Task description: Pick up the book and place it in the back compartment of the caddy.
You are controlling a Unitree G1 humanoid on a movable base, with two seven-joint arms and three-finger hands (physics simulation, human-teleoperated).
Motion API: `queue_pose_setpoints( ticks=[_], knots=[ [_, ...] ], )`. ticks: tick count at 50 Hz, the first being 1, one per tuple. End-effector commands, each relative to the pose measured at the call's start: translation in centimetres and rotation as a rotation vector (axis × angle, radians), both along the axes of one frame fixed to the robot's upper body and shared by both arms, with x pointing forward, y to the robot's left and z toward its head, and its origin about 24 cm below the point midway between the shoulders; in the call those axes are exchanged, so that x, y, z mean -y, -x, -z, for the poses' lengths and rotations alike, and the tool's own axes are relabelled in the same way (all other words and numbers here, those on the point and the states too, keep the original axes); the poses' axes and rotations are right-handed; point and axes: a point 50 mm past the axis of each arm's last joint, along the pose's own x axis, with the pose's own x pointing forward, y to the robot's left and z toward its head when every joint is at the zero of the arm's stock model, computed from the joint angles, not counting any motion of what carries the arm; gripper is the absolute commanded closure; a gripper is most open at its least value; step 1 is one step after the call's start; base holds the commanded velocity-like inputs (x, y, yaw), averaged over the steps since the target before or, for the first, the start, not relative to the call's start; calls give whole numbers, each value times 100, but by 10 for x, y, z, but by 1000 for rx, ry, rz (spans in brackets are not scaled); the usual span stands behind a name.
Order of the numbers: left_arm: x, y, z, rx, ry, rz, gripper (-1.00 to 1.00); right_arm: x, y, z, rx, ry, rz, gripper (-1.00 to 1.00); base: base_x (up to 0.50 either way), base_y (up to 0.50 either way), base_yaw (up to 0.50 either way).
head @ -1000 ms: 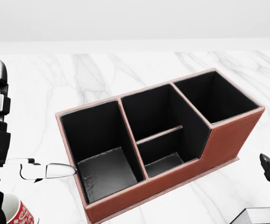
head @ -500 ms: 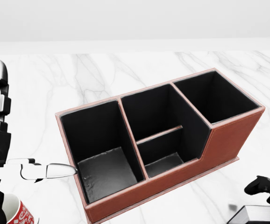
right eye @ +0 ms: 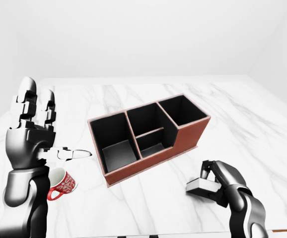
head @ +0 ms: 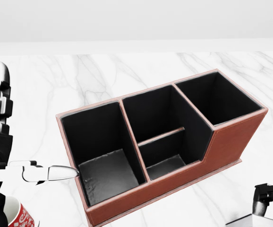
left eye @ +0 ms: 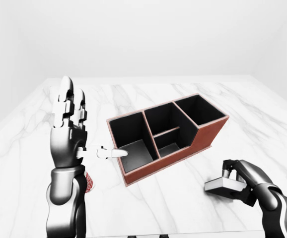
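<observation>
In the left-eye view, my right hand (left eye: pixel 235 174) curls its dark fingers over the small grey book with a pale edge (left eye: pixel 224 185). The book is tilted up off the white marble table with grey veins (left eye: pixel 148 206), well apart from the reddish-brown leather caddy with black lining (left eye: pixel 168 135), toward the lower right. My left hand (left eye: pixel 70 129) stands upright beside the caddy's left end, its fingers spread straight up and the white-tipped thumb pointing sideways toward the caddy wall, holding nothing.

In the head view, the caddy shows four box-shaped compartments with matte black walls. Only a corner of the book is seen at the bottom right edge, under my black fingers.

In the right-eye view, a glossy red mug with white lettering (right eye: pixel 63 184) lies tilted on the marble below my left hand.
</observation>
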Motion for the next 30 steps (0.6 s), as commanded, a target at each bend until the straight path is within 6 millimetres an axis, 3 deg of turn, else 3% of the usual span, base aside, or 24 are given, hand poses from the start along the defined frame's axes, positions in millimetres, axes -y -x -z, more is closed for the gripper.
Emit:
queue_pose_setpoints(
  ticks=[1, 7, 12, 23, 30],
  knots=[
    [1, 0, 1, -6, 0, 3, -100, -4, -3, -23, 76, 10, -24, 100, 0, 0, 0],
    [1, -1, 2, -8, 0, 3, -100, -6, -8, -37, 101, 18, -33, 100, 0, 0, 0],
    [1, 0, -1, 4, 1, 3, -100, -10, -12, -61, 142, 28, -53, 100, 0, 0, 0],
    [0, 2, -4, 21, 4, 0, -100, -34, -23, -132, 416, 111, -109, 100, 0, 0, 0],
    [0, 1, -3, 17, 5, 1, -100, -49, -26, -158, 525, 166, -175, 100, 0, 0, 0]
  ],
)
